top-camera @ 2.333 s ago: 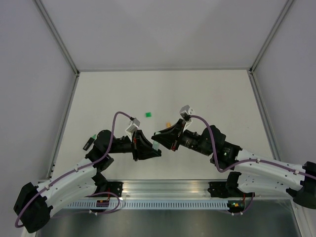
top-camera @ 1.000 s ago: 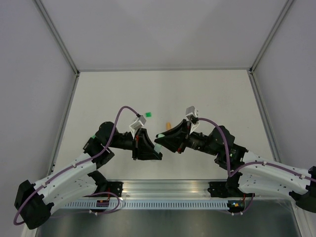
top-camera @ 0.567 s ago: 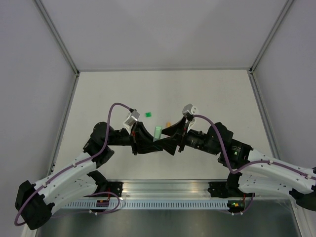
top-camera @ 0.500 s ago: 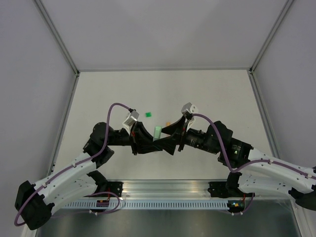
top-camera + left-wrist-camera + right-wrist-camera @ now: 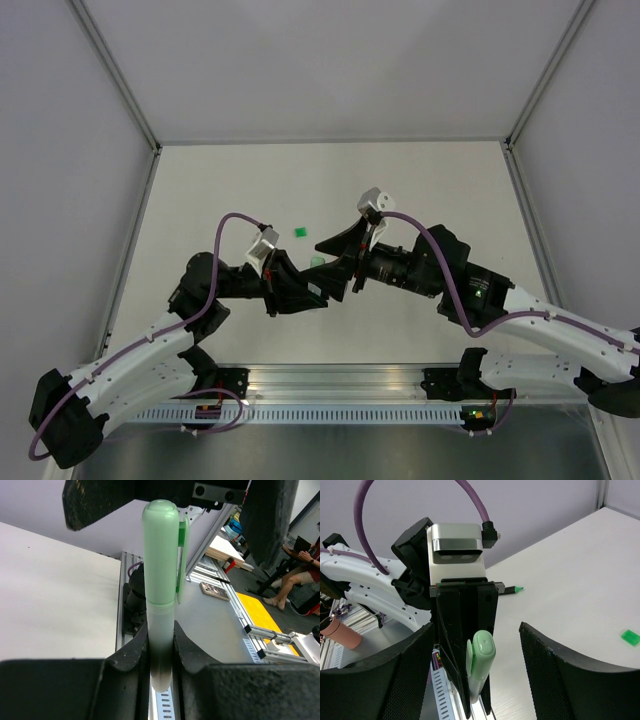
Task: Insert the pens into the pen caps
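A pale mint green pen [image 5: 160, 630] stands upright in my left gripper [image 5: 161, 647], whose jaws are shut on its lower body. A mint cap [image 5: 161, 550] with a clip sits on the pen's top end. My right gripper [image 5: 477, 630] is open, its two mesh-faced fingers [image 5: 415, 675] wide apart on either side of the capped pen [image 5: 482, 655] and not touching it. From above, the two grippers meet at mid-table, left gripper [image 5: 305, 290] facing right gripper [image 5: 330, 265]. A dark pen with a green tip [image 5: 512, 588] lies on the table behind. The orange pen is hidden.
One small green cap [image 5: 300, 232] lies on the white table [image 5: 420, 190] just beyond the grippers, and the right wrist view has that green cap [image 5: 630, 637] at its right edge. An aluminium rail [image 5: 340, 385] runs along the near edge by the arm bases.
My right gripper has opened and let go of the mint cap, which stays on the pen. Both grippers shifted slightly; the left keeps its hold on the pen.
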